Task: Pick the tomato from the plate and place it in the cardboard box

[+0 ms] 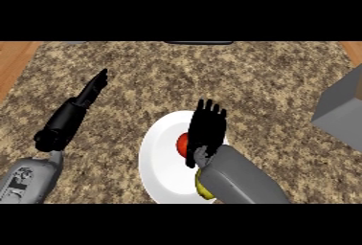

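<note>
The tomato point(182, 143) lies on the white plate point(158, 165), towards its right side. Only its left edge shows as a red sliver, because the right hand point(206, 133) is over the rest of it. This hand's fingers point(211, 113) are stretched out straight and point away from the robot past the plate's far rim. They are not curled round the tomato, so the hand is released. The thumb seems to hang down at the hand's left side, just beside the tomato. Whether the palm touches the tomato cannot be told from above.

The grey right forearm point(242, 183) crosses the plate's near right part. A small yellow thing point(203, 191) peeks out from under it at the plate's edge, and what it is cannot be told.

The box point(342, 113), grey from here, stands at the right edge of the counter point(268, 72), well apart from the plate. Bare counter lies between them.

The left hand point(71, 116) is far to the left of the plate, fingers straight and together, pointing up and to the right, holding nothing. A dark, flat thing point(198, 42) shows at the counter's far edge.
</note>
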Controlling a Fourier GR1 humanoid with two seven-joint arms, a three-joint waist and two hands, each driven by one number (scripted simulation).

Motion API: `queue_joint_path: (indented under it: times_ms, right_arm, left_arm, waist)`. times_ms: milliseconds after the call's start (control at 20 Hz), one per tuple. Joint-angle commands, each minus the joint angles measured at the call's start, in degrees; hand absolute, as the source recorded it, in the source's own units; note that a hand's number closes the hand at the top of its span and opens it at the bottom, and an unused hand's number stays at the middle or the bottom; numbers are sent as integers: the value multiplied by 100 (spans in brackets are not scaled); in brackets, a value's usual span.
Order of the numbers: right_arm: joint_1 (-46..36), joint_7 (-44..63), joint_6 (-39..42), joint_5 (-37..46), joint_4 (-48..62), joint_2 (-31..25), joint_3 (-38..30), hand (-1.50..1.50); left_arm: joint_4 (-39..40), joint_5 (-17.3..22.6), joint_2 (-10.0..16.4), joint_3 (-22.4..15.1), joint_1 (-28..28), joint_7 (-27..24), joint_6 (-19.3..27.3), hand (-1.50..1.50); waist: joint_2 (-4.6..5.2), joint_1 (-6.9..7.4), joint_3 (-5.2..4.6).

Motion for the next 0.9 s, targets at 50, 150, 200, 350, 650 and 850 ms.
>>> queue_joint_path:
  times_ms: [50, 150, 200, 350, 650, 850]
  right_arm:
    - [-167, 1361, -325, -230, 385, 125, 202, -150]
    - [-162, 1361, -44, -116, 369, 125, 82, -150]
    - [-42, 1361, -256, -86, 512, 125, 233, -150]
    - [-132, 1362, -218, -202, 652, 125, 196, -150]
    - [273, 1362, -753, -249, 568, 125, 522, -150]
    - [-160, 1357, -704, -510, 624, 126, 906, 150]
  left_arm:
    - [-158, -37, -48, -65, 182, -6, -39, 0]
    - [50, -153, -16, 45, 168, -145, 76, 0]
    - [-55, -128, -124, -12, 97, -79, 93, 0]
    - [-15, -80, -79, 14, 1, 37, -34, 0]
    - [99, -1, -22, 227, 24, -121, -155, 0]
    - [10, -229, -212, 53, -86, 86, -54, 0]
  waist:
    - [4, 51, 2]
    - [-13, -64, -3]
    - [-6, -41, 0]
    - [0, -44, 0]
    - [16, -62, 5]
    - [24, -14, 10]
